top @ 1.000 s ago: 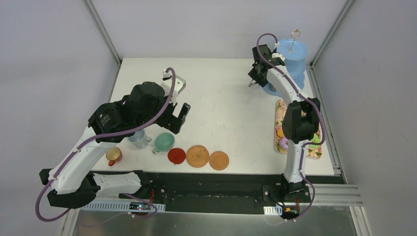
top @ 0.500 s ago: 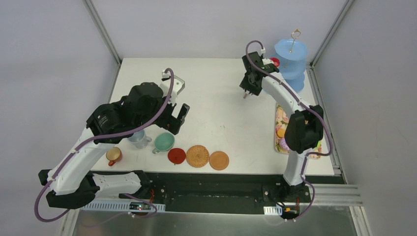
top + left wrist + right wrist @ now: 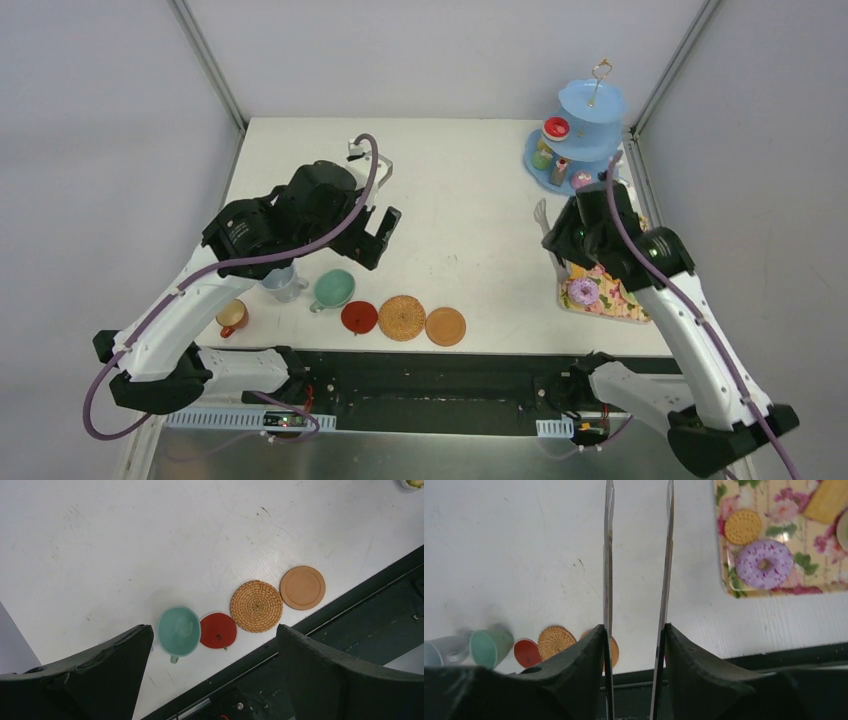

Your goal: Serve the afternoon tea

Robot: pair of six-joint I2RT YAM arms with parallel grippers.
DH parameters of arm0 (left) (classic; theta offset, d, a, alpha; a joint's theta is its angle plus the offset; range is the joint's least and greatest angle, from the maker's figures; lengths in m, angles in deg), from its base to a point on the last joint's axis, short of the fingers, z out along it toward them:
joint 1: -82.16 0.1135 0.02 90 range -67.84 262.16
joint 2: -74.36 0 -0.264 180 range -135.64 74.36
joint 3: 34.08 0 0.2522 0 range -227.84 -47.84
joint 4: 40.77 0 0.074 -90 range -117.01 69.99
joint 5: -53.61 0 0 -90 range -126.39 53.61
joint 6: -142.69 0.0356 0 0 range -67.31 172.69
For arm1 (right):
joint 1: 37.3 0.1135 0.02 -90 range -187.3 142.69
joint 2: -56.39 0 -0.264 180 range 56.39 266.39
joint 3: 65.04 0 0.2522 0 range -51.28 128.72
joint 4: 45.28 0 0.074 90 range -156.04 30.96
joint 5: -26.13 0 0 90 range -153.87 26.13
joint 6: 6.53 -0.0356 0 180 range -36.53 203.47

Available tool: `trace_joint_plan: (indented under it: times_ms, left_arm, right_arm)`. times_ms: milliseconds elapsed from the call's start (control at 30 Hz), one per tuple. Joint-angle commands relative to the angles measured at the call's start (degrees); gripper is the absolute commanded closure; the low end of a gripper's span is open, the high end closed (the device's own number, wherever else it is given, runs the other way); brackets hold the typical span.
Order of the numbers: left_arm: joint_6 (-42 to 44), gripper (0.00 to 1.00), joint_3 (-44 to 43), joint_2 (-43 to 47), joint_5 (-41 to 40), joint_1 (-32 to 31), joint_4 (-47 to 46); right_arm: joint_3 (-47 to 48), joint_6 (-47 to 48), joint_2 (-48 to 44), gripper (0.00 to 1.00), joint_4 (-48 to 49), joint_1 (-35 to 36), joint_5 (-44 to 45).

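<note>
Your right gripper (image 3: 634,628) clamps the metal tongs (image 3: 608,555), blades spread, nothing between; the purple donut (image 3: 750,569) at two o'clock could skid if you close off-centre.

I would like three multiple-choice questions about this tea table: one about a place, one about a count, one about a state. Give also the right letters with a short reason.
1. Where is the mint green cup?
A. on the blue stand
B. on the floral tray
C. on the table, beside the red coaster

2. How many round coasters lie in the row?
A. two
B. three
C. four

3. What is the right gripper doing?
A. shut on the metal tongs
B. open and empty
C. shut on a cup

Answers: 1 C, the left wrist view shows it on the white table next to the red coaster. 2 B, one red, one woven, one tan. 3 A, its fingers squeeze both tong blades.
</note>
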Motion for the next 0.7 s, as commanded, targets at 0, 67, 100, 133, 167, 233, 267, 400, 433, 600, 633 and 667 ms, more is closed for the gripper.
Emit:
trace_joint_plan:
  times_ms: [0, 67, 100, 133, 167, 233, 267, 400, 433, 600, 633, 667]
  left_arm:
    - [-2.0, 0.0, -3.6, -1.6, 1.2, -0.5, -1.1]
    - [-2.7, 0.0, -4.1, -1.6, 1.0, -0.5, -1.4]
    - [-3.1, 0.0, -4.0, -1.6, 0.7, -0.5, -1.6]
    - [-3.5, 0.0, -3.7, -1.4, 0.6, -0.4, -1.9]
    - [-3.9, 0.0, -3.4, -1.2, 0.5, -0.5, -2.1]
    - [-4.5, 0.0, -3.1, -1.1, 0.8, -0.4, -2.3]
    - [-4.7, 0.0, -3.4, -1.1, 1.2, -0.5, -2.3]
    - [-4.5, 0.0, -5.6, -2.5, 2.3, -0.5, -1.0]
    - [-4.4, 0.0, -6.2, -2.8, 2.4, -0.5, -0.5]
    - [-4.2, 0.0, -6.9, -2.8, 2.8, -0.5, 0.4]
    - [-4.3, 0.0, -6.4, -2.3, 2.9, -0.5, 0.4]
    - [-4.4, 0.0, -5.8, -1.9, 2.9, -0.5, 0.4]
  right_arm:
    - [-5.7, -7.8, -7.2, 0.52, -12.3, -0.2, 2.1]
    - [-7.3, -11.6, -10.0, 0.52, -17.0, -0.3, 4.1]
    - [-7.6, -13.1, -10.6, 0.52, -18.9, -0.2, 5.5]
    - [-7.8, -14.0, -11.0, 0.52, -20.3, -0.3, 6.7]
    - [-7.9, -15.2, -10.8, 0.52, -21.8, -0.2, 7.9]
    - [-7.4, -17.4, -9.4, 0.52, -25.3, -0.3, 12.0]
    - [-7.0, -18.6, -8.3, 0.51, -27.3, -0.3, 13.7]
    - [-6.8, -20.7, -5.3, 0.49, -28.5, -0.5, 15.6]
    - [-7.0, -21.1, -4.9, 0.48, -28.0, -0.6, 15.5]
    - [-9.7, -20.8, -5.3, 0.48, -21.6, -1.0, 12.2]
    - [-10.4, -20.4, -5.8, 0.48, -20.0, -1.1, 11.2]
    - [-11.0, -20.1, -6.3, 0.48, -18.7, -1.1, 10.4]
